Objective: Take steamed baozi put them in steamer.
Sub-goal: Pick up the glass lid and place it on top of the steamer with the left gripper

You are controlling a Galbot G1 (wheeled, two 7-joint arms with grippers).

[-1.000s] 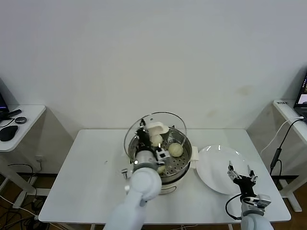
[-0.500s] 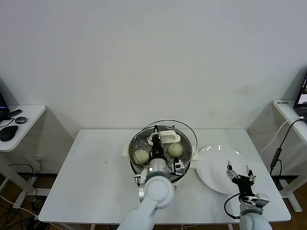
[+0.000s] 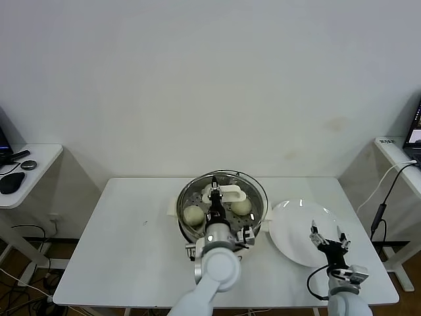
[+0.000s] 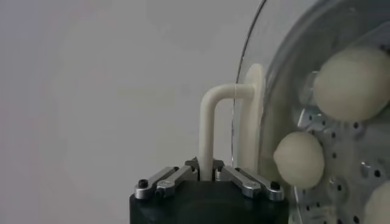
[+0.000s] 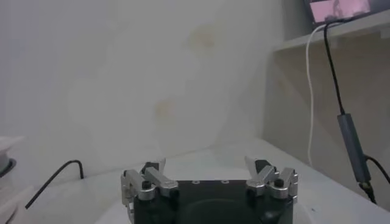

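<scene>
Over steamer (image 3: 220,212): my left gripper (image 3: 218,201) pinches glass lid (image 4: 259,115) handle.
Baozi (image 3: 193,214): inside; I judge lidding remains.
Right gripper (image 3: 329,241): spread, idle above plate (image 3: 297,230).

Plain white wall (image 3: 210,79); white table (image 3: 131,250); side desks left (image 3: 29,172), right (image 3: 398,155).

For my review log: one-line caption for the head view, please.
Left claw shut on the glass lid's handle over the steamer with baozi inside; right claw open by the plate.
</scene>
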